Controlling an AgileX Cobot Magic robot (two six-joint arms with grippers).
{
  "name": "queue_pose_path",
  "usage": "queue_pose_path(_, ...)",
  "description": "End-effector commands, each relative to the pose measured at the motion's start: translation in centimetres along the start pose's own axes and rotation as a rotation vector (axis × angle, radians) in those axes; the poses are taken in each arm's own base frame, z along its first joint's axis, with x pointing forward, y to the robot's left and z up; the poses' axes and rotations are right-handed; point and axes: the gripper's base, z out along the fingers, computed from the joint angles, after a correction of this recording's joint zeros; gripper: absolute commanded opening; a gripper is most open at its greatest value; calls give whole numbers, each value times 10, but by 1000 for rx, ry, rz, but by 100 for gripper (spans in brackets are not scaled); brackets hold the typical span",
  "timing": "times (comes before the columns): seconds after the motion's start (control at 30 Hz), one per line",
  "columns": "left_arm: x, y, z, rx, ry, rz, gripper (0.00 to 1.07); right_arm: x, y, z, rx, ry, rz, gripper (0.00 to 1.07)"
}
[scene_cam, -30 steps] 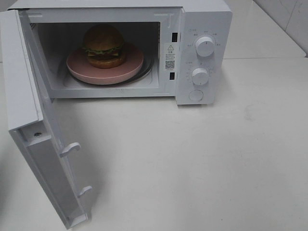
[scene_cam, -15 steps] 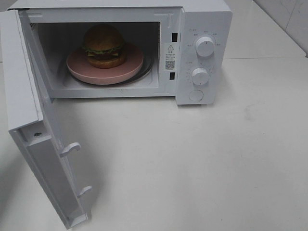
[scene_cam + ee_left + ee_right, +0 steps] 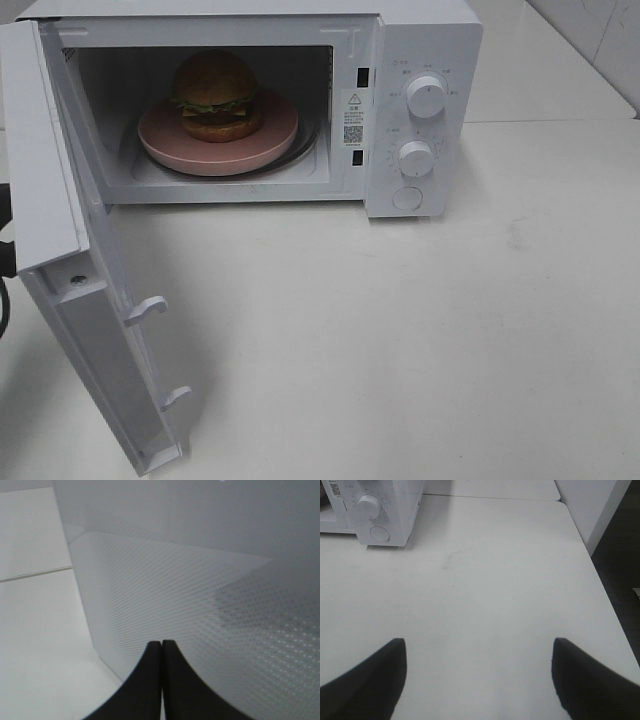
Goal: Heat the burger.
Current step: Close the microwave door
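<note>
From the high camera I see the burger (image 3: pixel 214 95) inside the microwave (image 3: pixel 425 40), sitting upright on the pink plate (image 3: pixel 275 135). The plate rests on the floor of the cavity, and the burger sits towards its back half. The microwave door (image 3: pixel 45 150) stands wide open, swung out to the left side of that view, with its inner face and two latch hooks (image 3: pixel 147 308) turned towards the middle of the counter (image 3: pixel 400 330). On the control panel right of the cavity there are an upper knob (image 3: pixel 426 97), a lower knob (image 3: pixel 415 158) and a round button (image 3: pixel 407 198) beneath them.

My left gripper (image 3: pixel 162 650) is fully closed, its two dark fingers pressed flat against each other with nothing between them. Its camera is filled by the dotted outer face of the door (image 3: pixel 200 580), and the fingertips sit right up against that panel. I cannot tell whether they actually touch it.

My right gripper (image 3: pixel 479 647) has its jaws spread wide and holds nothing. It hangs above bare counter (image 3: pixel 485 580), well apart from the microwave, whose front corner with the lower knob (image 3: pixel 369 505) and button (image 3: pixel 379 533) shows at the far edge of the wrist view. Part of the left gripper shows at the left edge of the high view.
</note>
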Motion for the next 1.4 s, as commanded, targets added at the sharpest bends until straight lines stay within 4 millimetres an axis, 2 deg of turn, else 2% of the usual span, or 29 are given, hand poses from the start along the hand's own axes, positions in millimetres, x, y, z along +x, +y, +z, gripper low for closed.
queue_pose_path(0.03, -4, -7, 10, 44, -16, 15, 0, 3, -1, -3, 4, -22, 9, 75)
queue_pose_path(0.73, -17, -40, 57, 189, -43, 42, 0, 3, -1, -3, 4, -22, 9, 75)
queue_pose_path(1.4, -29, -89, 110, 249, -63, -17, 0, 3, -1, -3, 4, -22, 9, 75)
